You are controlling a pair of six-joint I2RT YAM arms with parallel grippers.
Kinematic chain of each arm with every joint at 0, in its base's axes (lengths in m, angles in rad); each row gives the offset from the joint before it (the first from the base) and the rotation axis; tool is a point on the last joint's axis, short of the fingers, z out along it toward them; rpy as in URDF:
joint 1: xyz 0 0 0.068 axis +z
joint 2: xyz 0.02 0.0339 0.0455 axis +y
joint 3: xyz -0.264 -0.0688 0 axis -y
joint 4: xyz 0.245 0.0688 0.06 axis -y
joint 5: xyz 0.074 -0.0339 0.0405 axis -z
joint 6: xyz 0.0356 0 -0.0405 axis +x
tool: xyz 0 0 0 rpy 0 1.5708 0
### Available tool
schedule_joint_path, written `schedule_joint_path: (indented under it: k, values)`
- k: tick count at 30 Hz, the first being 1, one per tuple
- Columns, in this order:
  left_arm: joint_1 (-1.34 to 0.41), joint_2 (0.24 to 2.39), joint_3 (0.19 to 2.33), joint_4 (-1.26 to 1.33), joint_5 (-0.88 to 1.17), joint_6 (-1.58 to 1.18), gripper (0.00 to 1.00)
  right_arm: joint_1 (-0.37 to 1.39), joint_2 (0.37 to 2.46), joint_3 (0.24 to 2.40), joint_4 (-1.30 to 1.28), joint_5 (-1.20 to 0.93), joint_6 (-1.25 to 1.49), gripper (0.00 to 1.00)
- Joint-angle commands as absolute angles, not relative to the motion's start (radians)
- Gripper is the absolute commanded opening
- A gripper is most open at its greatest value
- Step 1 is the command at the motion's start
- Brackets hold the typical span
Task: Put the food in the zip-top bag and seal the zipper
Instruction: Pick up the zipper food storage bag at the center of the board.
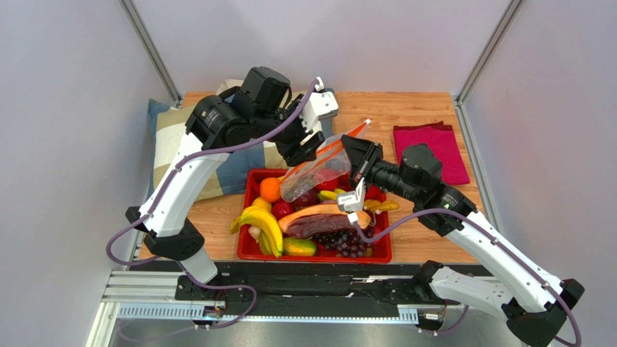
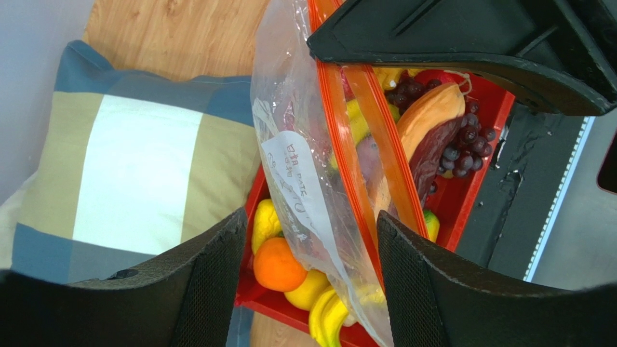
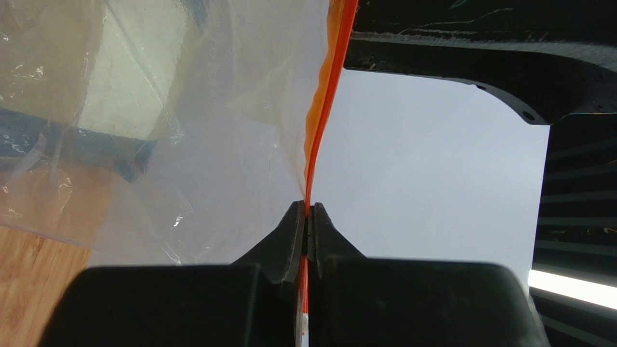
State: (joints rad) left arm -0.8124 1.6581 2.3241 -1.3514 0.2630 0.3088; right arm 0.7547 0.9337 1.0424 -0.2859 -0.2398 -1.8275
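The clear zip-top bag [image 1: 319,173] hangs tilted over the red tray [image 1: 379,254]. My right gripper [image 1: 356,150] is shut on its red-orange zipper [image 1: 334,144], and the strip runs up from between the closed tips [image 3: 309,217]. My left gripper [image 1: 303,148] is open. Its fingers [image 2: 210,289] stand on either side of the bag [image 2: 304,181], with the right finger against the zipper [image 2: 376,144]. The long orange-rimmed maroon slice [image 1: 319,220] lies in the tray and also shows in the left wrist view [image 2: 434,123]. I cannot pick out the pink-purple ball.
The tray also holds bananas [image 1: 264,224], an orange [image 1: 270,189] and dark grapes [image 1: 344,242]. A plaid pillow [image 1: 170,144] lies at the left of the table. A folded magenta cloth [image 1: 434,148] lies at the back right. Metal rails run along the near edge.
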Motion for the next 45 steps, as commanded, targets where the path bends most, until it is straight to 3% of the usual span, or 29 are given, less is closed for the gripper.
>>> schedule_joint_path:
  k: [1,9,12,13,14,15,17,18,21,31,35,41,45]
  values:
    - [-0.818,1.661,2.322,-1.390,0.275,0.272,0.73,0.764,0.928,1.049,-0.238,-0.229,-1.850,0.00]
    - [-0.821,1.703,2.315,-1.382,0.296,0.227,0.70,0.775,0.943,1.061,-0.209,-0.218,-1.833,0.00]
    - [-0.821,1.709,2.316,-1.359,0.276,0.222,0.37,0.775,0.954,1.055,-0.167,-0.209,-1.809,0.01]
    - [-0.819,1.703,2.316,-1.352,0.262,0.216,0.13,0.775,0.956,1.048,-0.154,-0.204,-1.790,0.02]
    - [-0.815,1.700,2.315,-1.327,0.250,0.209,0.01,0.775,0.957,1.043,-0.122,-0.196,-1.770,0.05]
    - [-0.798,1.695,2.310,-1.312,0.247,0.193,0.00,0.775,0.957,1.040,-0.108,-0.172,-1.703,0.23]
    - [-0.769,1.666,2.286,-1.237,0.244,0.131,0.00,0.775,0.953,1.043,-0.077,-0.137,-1.617,0.42]
    - [-0.743,1.655,2.275,-1.206,0.226,0.109,0.00,0.773,0.950,1.046,-0.068,-0.096,-1.504,0.64]
    - [-0.712,1.596,2.202,-1.048,0.181,0.035,0.00,0.772,0.940,1.071,-0.067,-0.002,-1.282,1.00]
    - [-0.709,1.391,1.793,-0.340,-0.032,-0.113,0.00,0.629,0.957,1.282,-0.342,0.095,-0.383,1.00]
    - [-0.709,1.422,1.760,-0.241,-0.041,-0.159,0.00,0.488,1.041,1.438,-0.495,-0.157,0.023,0.98]
    - [-0.721,1.499,1.776,-0.169,-0.041,-0.198,0.00,0.342,1.222,1.683,-0.545,-0.504,0.334,1.00]
    - [-0.735,1.532,1.767,-0.141,-0.048,-0.209,0.00,0.308,1.290,1.707,-0.494,-0.540,0.481,1.00]
